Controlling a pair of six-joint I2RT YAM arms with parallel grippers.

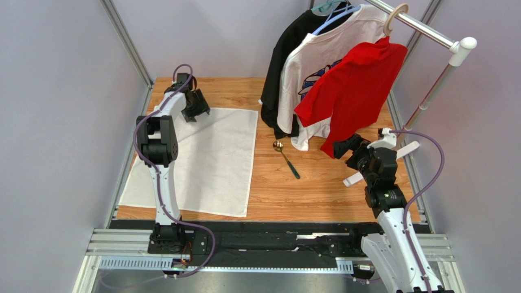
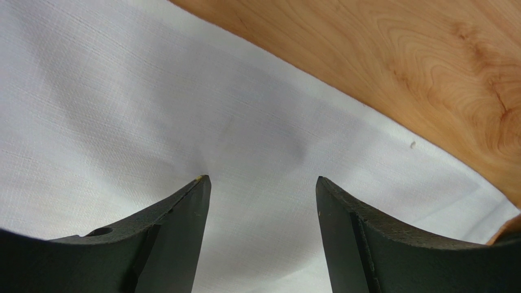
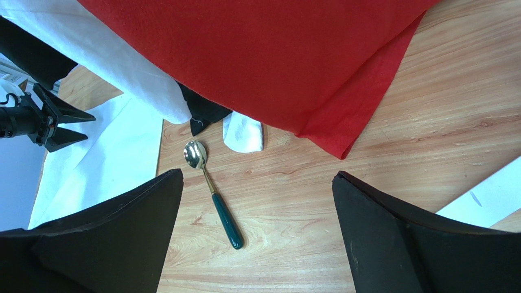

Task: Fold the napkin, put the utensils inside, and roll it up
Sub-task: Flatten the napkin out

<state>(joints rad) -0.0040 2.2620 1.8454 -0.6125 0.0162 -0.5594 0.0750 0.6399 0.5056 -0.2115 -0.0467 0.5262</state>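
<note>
While the left gripper (image 1: 197,107) is hanging over the far edge of the napkin (image 1: 208,162), its jaws are standing well apart and gripping nothing. Seen from its wrist, the white cloth is lying flat beneath and between both dark fingers (image 2: 177,226), with a faint pucker showing just ahead of the gap. Whether the tips are pressing on the fabric cannot be told. The cloth's edge is running ahead and to the right of these jaws, and the bare wooden table (image 2: 397,61) is showing beyond it.

The right gripper (image 1: 350,146) is hovering above the table with its jaws spread as wide as they go, holding nothing. The spoon (image 3: 211,189) is lying on the wood below the gap, closer to the left finger than to the right one. Its gold bowl is pointing away from the jaws and its dark handle is pointing back toward them. The spoon is lying just beside the napkin's right edge, not on it.

Ahead of the right jaws, a red shirt (image 3: 275,55) is hanging down, nearly reaching the table. A white shirt (image 1: 312,61) and a black garment (image 1: 284,55) are hanging beside it from a rail (image 1: 422,27).
</note>
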